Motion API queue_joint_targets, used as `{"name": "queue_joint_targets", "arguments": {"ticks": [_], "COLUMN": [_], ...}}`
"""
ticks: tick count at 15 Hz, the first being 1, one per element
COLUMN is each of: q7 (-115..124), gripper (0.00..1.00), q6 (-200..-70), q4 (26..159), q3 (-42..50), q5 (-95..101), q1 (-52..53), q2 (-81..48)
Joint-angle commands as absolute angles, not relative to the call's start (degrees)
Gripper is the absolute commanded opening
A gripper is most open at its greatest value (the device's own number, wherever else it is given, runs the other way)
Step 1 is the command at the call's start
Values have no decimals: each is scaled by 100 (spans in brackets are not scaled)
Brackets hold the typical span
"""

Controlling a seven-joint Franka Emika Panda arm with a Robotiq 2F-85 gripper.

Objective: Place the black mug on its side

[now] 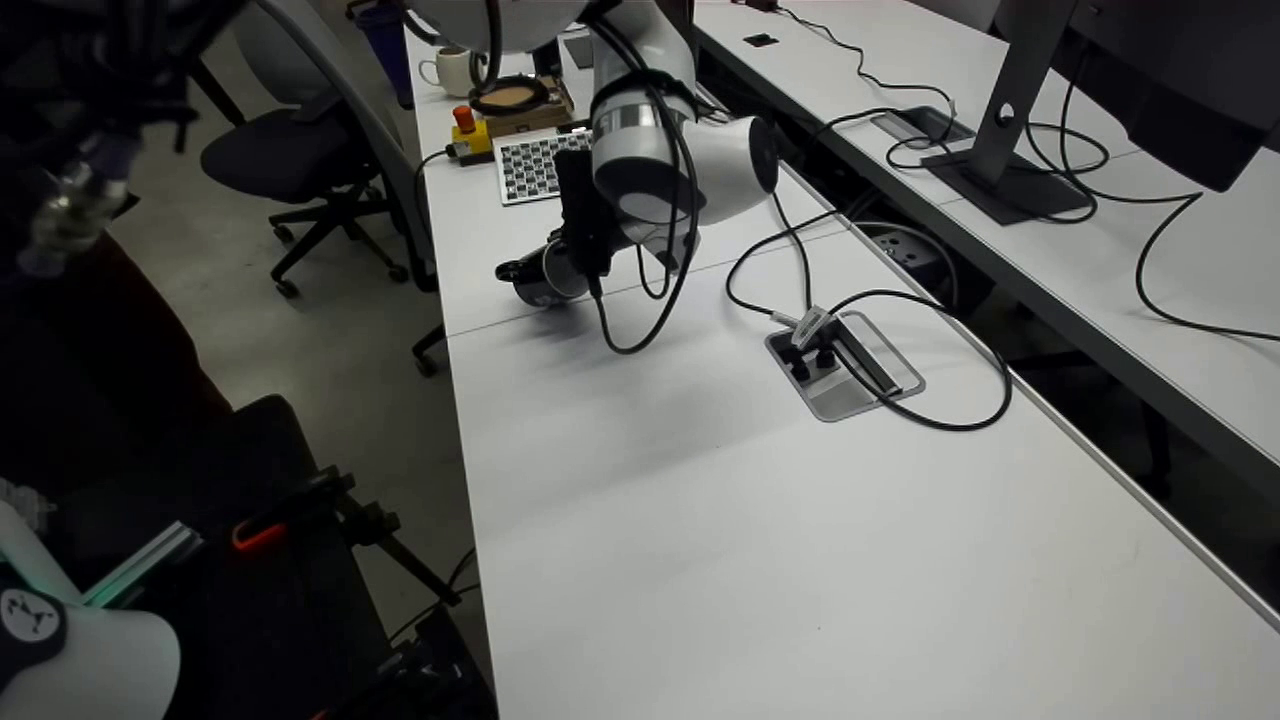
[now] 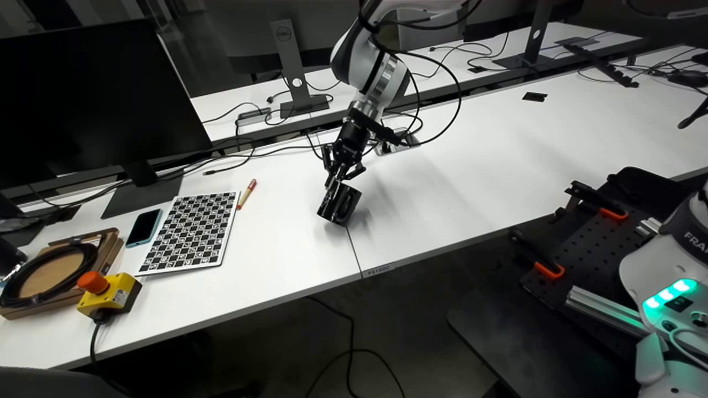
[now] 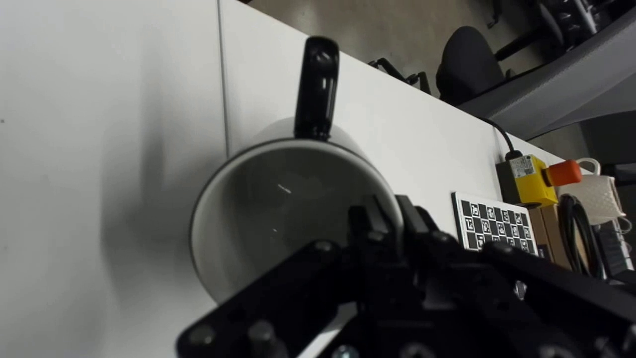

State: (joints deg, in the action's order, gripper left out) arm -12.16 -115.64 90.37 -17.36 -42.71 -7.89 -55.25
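wrist view: your pincer (image 3: 389,210) is grasping the black mug (image 3: 288,211) by its rim, presumably for tipping it sideways.

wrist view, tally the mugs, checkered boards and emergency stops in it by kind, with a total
Mugs: 2 (the black mug up close, and a cream mug at the right edge)
Checkered board: 1, partly hidden
Emergency stop, yellow with an orange-red button: 1
Total: 4
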Motion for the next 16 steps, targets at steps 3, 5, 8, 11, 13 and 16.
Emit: {"name": "queue_joint_targets", "arguments": {"ticks": [3,5,8,11,13,16], "q7": [-1252,-1233,-1211,-1219,-1179,-1103], "gripper": [2,2,2,2,2,2], "q6": [-11144,-11058,-10933,-10827,-10807,-10814], "q4": [8664,8608,8556,8495,8473,8452], "q3": [-1540,-1495,-1439,-1384,-1343,-1265], "q5": [-4694,-4824,-5031,-5240,-5402,-5633], "q1": [-685,-670,-668,-664,-661,-629], "q2": [-5919,-5981,-6062,-6140,-6178,-6215]}}
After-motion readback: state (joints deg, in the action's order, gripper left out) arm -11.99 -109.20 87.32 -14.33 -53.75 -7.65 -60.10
